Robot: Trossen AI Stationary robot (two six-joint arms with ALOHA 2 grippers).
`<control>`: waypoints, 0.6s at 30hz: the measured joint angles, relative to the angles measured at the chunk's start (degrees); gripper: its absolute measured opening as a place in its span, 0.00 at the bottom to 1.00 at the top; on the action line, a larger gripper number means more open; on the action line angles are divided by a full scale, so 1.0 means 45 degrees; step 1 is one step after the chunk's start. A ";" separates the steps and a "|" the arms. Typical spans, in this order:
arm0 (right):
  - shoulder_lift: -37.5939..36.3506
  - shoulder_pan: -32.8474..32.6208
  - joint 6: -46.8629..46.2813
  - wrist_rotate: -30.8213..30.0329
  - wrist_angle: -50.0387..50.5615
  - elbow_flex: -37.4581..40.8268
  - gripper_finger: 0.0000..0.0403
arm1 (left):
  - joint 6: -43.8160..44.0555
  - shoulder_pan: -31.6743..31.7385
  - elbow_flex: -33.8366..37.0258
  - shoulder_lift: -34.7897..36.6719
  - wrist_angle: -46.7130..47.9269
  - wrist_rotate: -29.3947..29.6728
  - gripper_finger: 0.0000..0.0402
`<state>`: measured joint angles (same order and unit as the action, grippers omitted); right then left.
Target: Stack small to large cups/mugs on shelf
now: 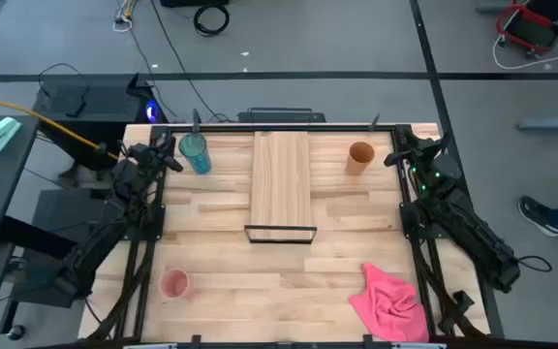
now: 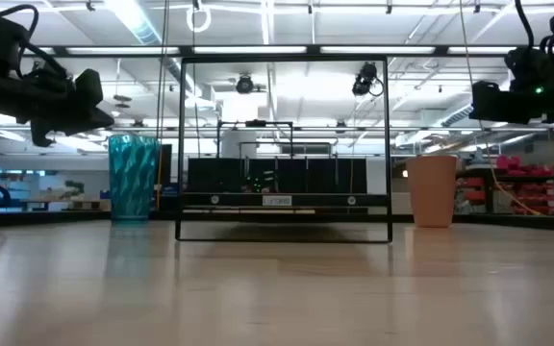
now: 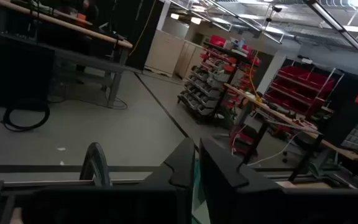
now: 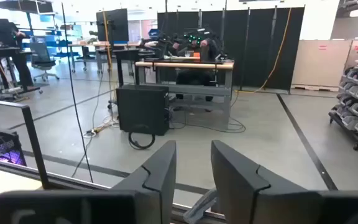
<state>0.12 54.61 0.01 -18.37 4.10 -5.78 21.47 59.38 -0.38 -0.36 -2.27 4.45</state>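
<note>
The teal tumbler [image 1: 194, 152] [image 2: 133, 178] stands upright at the far left of the table. The orange-brown cup [image 1: 359, 157] [image 2: 432, 190] stands upright at the far right. The small pink cup [image 1: 174, 283] stands at the near left. The shelf plank [image 1: 281, 179] lies along the table's middle, with its black frame [image 1: 281, 234] [image 2: 284, 144] at the near end. My left gripper [image 1: 172, 145] [image 3: 196, 155] hovers shut just left of the tumbler, raised above the table. My right gripper [image 1: 393, 155] [image 4: 193, 155] hovers slightly open just right of the orange-brown cup.
A crumpled pink cloth [image 1: 390, 302] lies at the near right corner. Bare tabletop [image 1: 279, 281] lies between the pink cup and the cloth. A person's legs [image 1: 555, 211] show on the floor beyond the table's right side.
</note>
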 joint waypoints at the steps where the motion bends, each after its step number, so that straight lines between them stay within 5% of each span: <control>1: 0.0001 0.0005 0.0000 0.0000 0.0000 0.0004 0.27 | 0.0000 -0.0001 0.0000 0.0004 -0.0002 -0.0001 0.09; 18: 0.0001 0.0002 0.0000 0.0000 0.0002 0.0000 0.27 | -0.0002 -0.0002 0.0000 0.0005 -0.0002 0.0000 0.07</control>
<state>0.12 54.62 0.01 -18.37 4.11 -5.78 21.46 59.37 -0.38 -0.34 -2.28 4.45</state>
